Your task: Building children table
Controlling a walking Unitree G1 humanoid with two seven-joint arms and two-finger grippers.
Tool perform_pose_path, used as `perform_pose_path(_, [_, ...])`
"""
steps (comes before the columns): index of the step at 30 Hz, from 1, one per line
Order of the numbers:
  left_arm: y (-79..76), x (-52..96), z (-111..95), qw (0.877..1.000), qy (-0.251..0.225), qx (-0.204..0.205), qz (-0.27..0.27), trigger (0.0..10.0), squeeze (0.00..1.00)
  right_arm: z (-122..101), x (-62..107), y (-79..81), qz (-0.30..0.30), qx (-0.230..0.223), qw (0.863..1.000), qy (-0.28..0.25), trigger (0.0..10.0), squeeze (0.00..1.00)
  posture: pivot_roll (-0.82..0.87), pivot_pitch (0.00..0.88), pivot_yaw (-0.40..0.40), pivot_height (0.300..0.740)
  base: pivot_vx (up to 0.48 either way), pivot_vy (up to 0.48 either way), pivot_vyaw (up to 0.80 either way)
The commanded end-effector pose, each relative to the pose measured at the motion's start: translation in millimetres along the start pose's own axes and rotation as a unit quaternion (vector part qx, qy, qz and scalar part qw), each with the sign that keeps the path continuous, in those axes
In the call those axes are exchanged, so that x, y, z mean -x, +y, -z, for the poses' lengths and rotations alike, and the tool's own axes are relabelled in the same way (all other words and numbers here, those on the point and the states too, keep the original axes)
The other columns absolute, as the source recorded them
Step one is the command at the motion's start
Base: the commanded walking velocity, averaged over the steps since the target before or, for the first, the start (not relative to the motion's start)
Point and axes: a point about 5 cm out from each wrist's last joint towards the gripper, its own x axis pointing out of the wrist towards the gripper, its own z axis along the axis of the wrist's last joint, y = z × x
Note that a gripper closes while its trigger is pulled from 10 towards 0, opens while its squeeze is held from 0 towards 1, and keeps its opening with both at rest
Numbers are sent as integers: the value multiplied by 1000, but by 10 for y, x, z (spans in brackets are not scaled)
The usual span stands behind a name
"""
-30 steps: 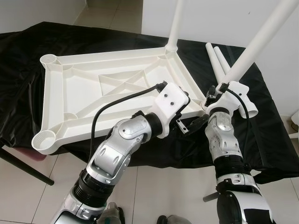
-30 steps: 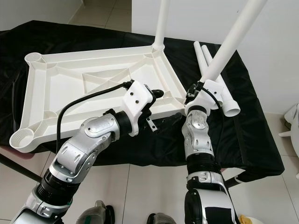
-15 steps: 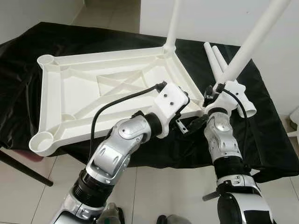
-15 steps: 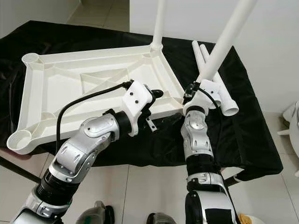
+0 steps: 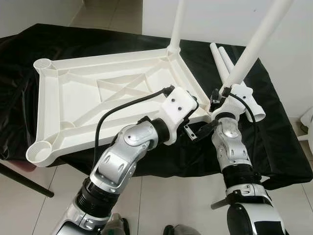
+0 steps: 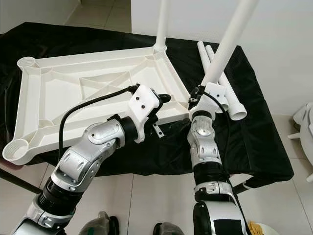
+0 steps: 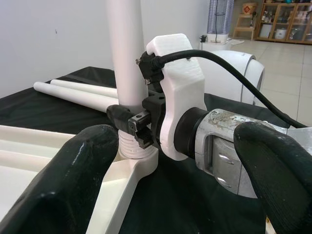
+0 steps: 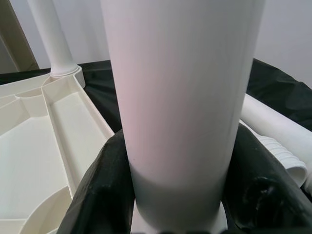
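- Black cloth [image 5: 274, 147] is covering the work surface and hanging over its near edge, with pale tiled floor [image 5: 161, 196] showing in front of it.
- Nearest, the left gripper [image 5: 191, 133] is reaching in from the left at the tabletop's near right corner, its two black fingers [image 7: 73, 180] standing spread wide, nothing between them but the view of the socket and the right wrist.
- Just right of it, the right gripper [image 8: 178, 195] is pinching the near leg [image 5: 254, 46] low on its shaft, black fingers [image 8: 105, 190] pressing against both sides.
- That near leg is standing tilted in the near right corner socket [image 7: 139, 158], its ribbed end sitting at the socket's mouth.
- White, upside-down tabletop [image 5: 112, 93] is lying on the cloth, ribbed underside up, stretching left and far from both grippers; open sockets are showing at its near left [image 5: 40, 151] and far left [image 5: 43, 63] corners.
- Two spare legs [image 5: 222, 61] are lying side by side on the cloth right of the tabletop, behind the right wrist.
- Farthest, another leg [image 5: 177, 24] is standing upright in the far right corner.
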Motion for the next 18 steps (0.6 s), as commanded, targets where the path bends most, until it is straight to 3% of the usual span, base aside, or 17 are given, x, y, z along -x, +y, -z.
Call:
perform_pose_path(1, [0, 2, -36, 1000, -6, -4, -2, 10000, 0, 516, 170, -206, 43, 8, 993, 112, 10000, 0, 27, 124, -9, 740, 0, 0, 0])
perform_pose_path(7, [3, 2, -35, 1000, -6, -4, -1, 10000, 0, 193, 114, -145, 34, -12, 999, 34, 10000, 0, 27, 121, -6, 740, 0, 0, 0])
perform_pose_path(18, [-1, -1, -41, 1000, -6, -3, -2, 10000, 0, 209, 114, -125, 33, 2, 999, 42, 10000, 0, 31, 125, -9, 740, 0, 0, 0])
